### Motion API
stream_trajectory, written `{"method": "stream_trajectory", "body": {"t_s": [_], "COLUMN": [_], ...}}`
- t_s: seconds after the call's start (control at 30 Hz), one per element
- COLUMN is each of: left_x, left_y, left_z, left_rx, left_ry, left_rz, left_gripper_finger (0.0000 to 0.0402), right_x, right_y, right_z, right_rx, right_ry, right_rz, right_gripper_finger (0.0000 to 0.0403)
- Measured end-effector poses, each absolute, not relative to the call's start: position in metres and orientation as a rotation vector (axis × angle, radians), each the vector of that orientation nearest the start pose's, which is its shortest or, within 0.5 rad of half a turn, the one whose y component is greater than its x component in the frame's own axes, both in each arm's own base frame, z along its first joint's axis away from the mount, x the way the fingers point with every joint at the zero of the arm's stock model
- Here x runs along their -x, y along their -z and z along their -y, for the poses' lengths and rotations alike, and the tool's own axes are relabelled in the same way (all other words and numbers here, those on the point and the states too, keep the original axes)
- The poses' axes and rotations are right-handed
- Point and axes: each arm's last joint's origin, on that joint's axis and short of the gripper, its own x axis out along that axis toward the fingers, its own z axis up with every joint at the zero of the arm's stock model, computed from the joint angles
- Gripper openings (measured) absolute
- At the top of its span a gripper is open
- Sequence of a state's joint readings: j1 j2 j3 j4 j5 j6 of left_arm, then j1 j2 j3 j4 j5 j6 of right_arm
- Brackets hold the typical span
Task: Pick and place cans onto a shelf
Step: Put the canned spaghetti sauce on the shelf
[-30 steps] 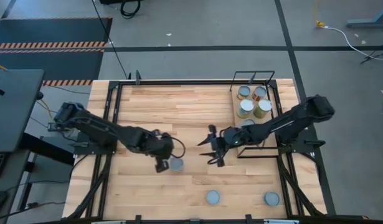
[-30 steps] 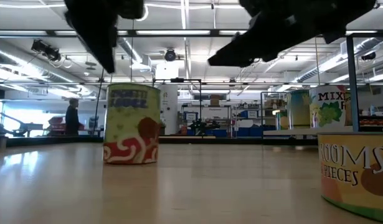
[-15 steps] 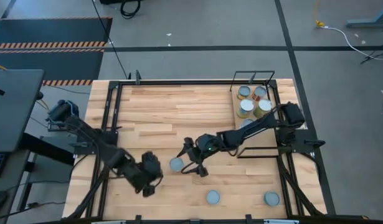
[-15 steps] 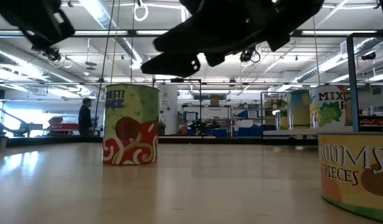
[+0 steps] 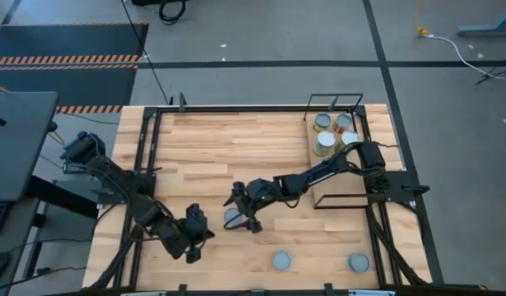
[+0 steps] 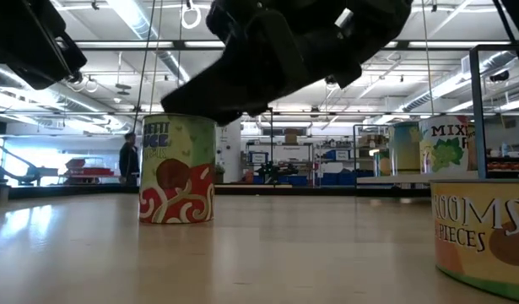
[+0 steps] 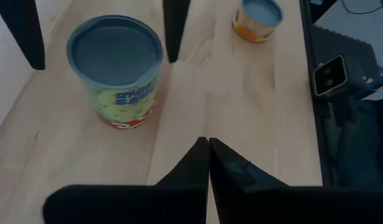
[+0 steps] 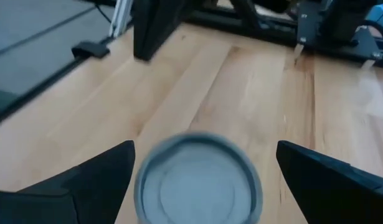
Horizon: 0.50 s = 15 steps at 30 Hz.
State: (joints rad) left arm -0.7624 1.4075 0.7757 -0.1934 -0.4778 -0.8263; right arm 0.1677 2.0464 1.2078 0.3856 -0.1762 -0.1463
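In the high view, the right gripper (image 5: 239, 213) is seen near the picture's centre, its fingers spread wide on either side of a can (image 5: 233, 217) without touching it. The left gripper (image 5: 192, 238), fingers closed together and empty, lies at lower left. Two more cans (image 5: 281, 261) stand along the bottom edge. Five cans (image 5: 324, 141) are grouped on the shelf (image 5: 339, 185) at upper right.
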Motion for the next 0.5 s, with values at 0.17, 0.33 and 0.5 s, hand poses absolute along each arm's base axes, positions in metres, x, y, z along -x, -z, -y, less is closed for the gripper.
{"method": "stream_trajectory", "body": {"t_s": [0.17, 0.33, 0.5], "left_x": [-0.208, -0.208, -0.209], "left_y": [-0.200, -0.201, -0.201], "left_z": [0.180, 0.181, 0.180], "left_rx": [0.320, 0.326, 0.328], "left_ry": [-0.017, -0.013, -0.013], "left_rz": [-0.712, -0.705, -0.703], "left_gripper_finger": [0.0018, 0.0019, 0.0017], "right_x": [-0.426, -0.428, -0.427], "right_y": [-0.149, -0.138, -0.124], "right_z": [-0.075, -0.077, -0.077], "right_rx": [0.152, 0.155, 0.137], "right_ry": [-0.368, -0.450, -0.452], "right_rz": [-0.447, -0.448, -0.497], "right_gripper_finger": [0.0398, 0.0387, 0.0375]}}
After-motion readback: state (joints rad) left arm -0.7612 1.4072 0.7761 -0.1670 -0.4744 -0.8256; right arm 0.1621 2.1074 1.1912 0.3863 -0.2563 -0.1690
